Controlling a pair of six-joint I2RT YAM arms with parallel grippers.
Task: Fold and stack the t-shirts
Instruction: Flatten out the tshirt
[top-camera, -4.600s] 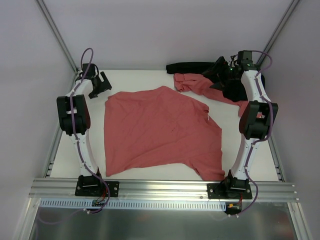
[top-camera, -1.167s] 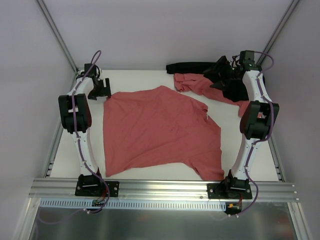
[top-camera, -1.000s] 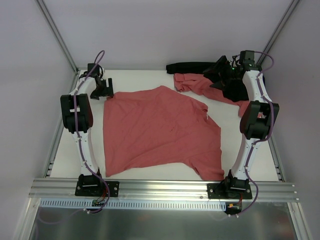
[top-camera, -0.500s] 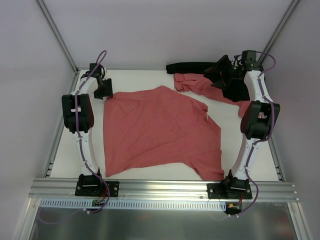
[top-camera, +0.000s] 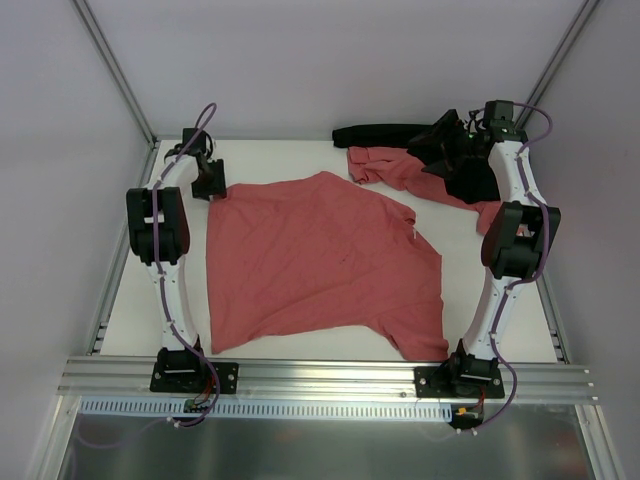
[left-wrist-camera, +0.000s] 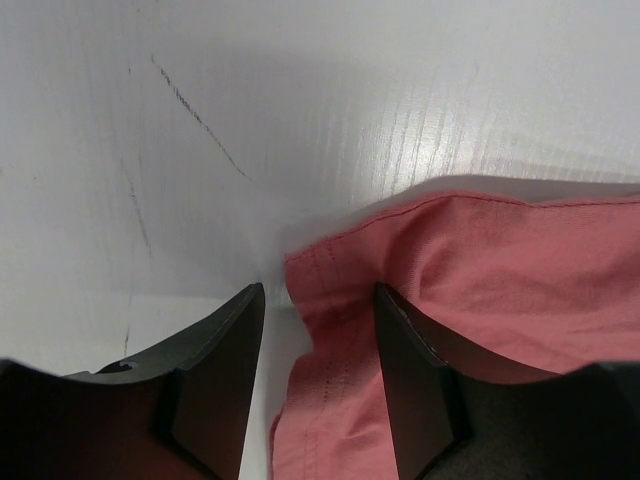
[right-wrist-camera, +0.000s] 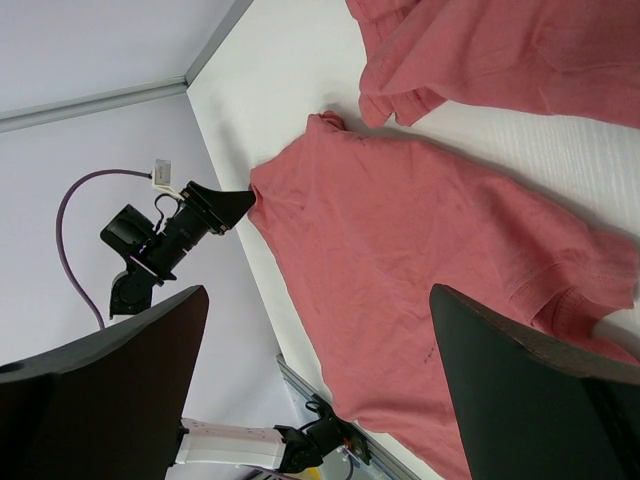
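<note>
one shirt (left-wrist-camera: 480, 270) corner lies between the half-open jaws of the left gripper (left-wrist-camera: 318, 295), cloth spreading rightward; right gripper (right-wrist-camera: 318, 295) wide open, farther.

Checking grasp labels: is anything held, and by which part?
Nothing held yet. The jaws of the left gripper straddle the hemmed corner of the spread t-shirt, unclamped; the right gripper hangs open, empty.

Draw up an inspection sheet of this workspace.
Surface: white tabletop, faint dark scratches.
Job's things: salmon-red short-sleeved t-shirt spread out at centre; second salmon-red t-shirt crumpled far right.
Clutter: black cloth along far edge.
Hands: left hand open around spread t-shirt's far-left corner; right hand open, raised near crumpled t-shirt.
Cables: purple cables looped along both arms.
Surroundings: pale walls, aluminium frame rail.
</note>
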